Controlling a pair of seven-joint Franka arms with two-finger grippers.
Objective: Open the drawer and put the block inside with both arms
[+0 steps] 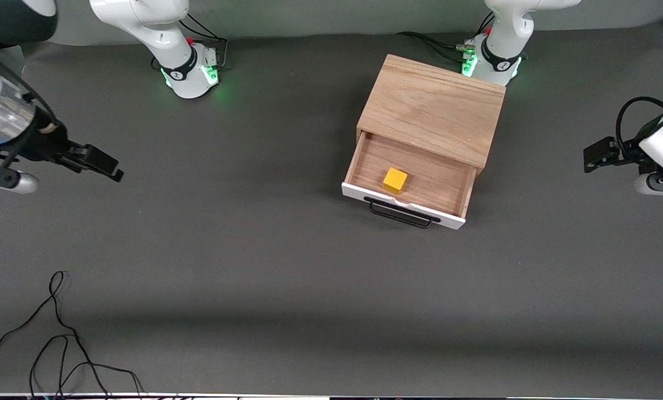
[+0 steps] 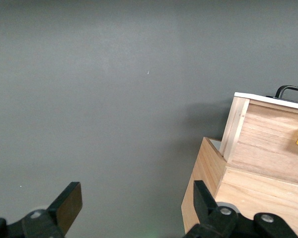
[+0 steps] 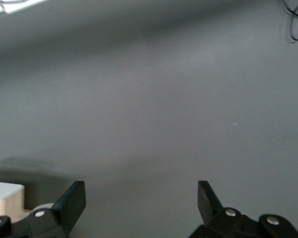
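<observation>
The drawer (image 1: 406,180) is pulled out of the wooden cabinet (image 1: 434,105), and the yellow block (image 1: 395,180) sits inside it, close to the white front panel. So the block is already where it should be.

My left fingers (image 1: 597,155) hang over the worktop (image 1: 254,266) at my left arm's end, well apart from the cabinet. They are spread wide and hold nothing. In my left wrist view I see the side of the cabinet and the drawer sticking out of it.

My right fingers (image 1: 101,165) hang over the worktop at my right arm's end, even more apart from the cabinet. They are spread wide too, with nothing in them.

I think the only thing that could be left is to push the drawer shut (the task does not ask for that). The black handle (image 1: 402,214) lies long across the drawer front, on the side of the cabinet nearest the front camera. My left arm is the closer one to the cabinet. It would have to come in toward the front panel and push it straight back into the cabinet.
</observation>
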